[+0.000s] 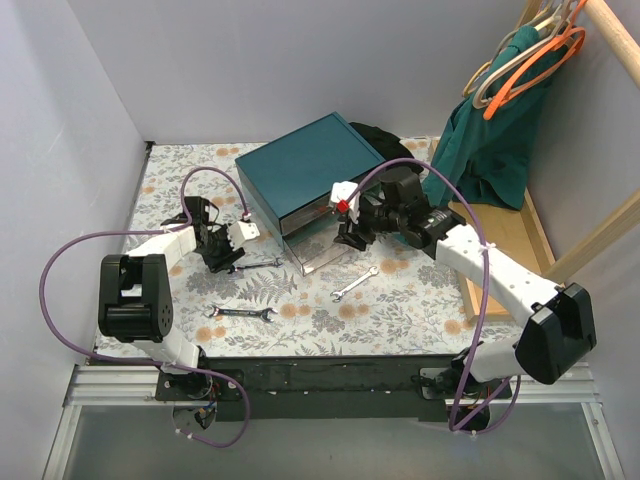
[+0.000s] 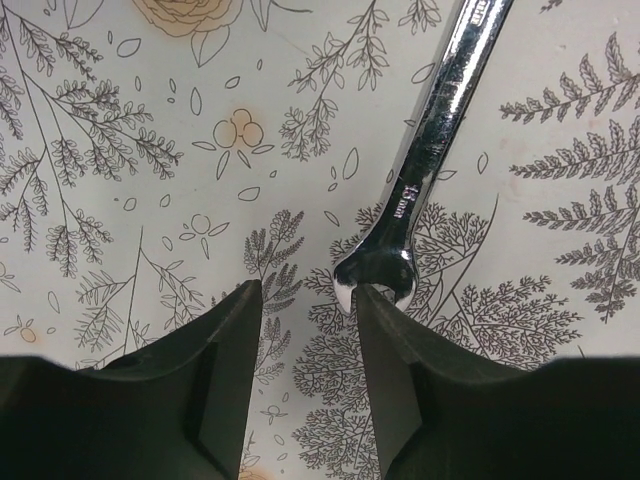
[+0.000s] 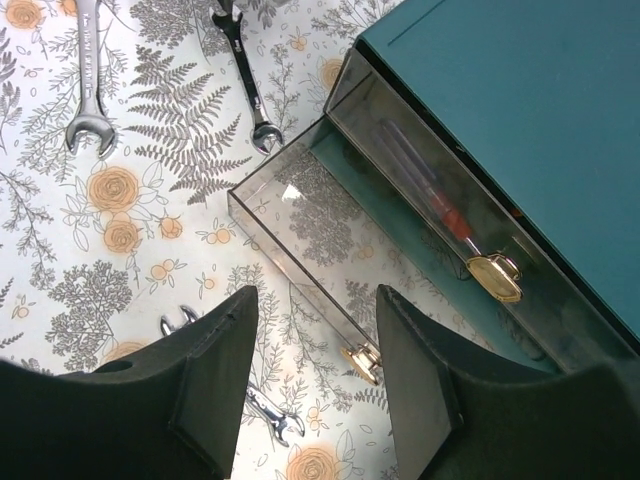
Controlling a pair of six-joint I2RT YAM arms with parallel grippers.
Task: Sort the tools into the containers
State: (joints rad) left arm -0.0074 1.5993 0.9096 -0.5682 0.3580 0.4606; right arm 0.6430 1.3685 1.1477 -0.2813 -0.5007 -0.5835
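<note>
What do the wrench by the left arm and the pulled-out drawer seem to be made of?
The wrench: likely polished steel, mirror-bright with stamped lettering. The drawer: probably smoky clear plastic, since the floral cloth shows through; its knob looks like brass, shiny gold.

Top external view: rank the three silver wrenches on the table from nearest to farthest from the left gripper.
1. Nearest: the upper wrench, just right of the left gripper.
2. Next: the lower wrench, below the gripper in the view, left of centre.
3. Farthest: the right-hand wrench, well to the right, in front of the open drawer.
</note>
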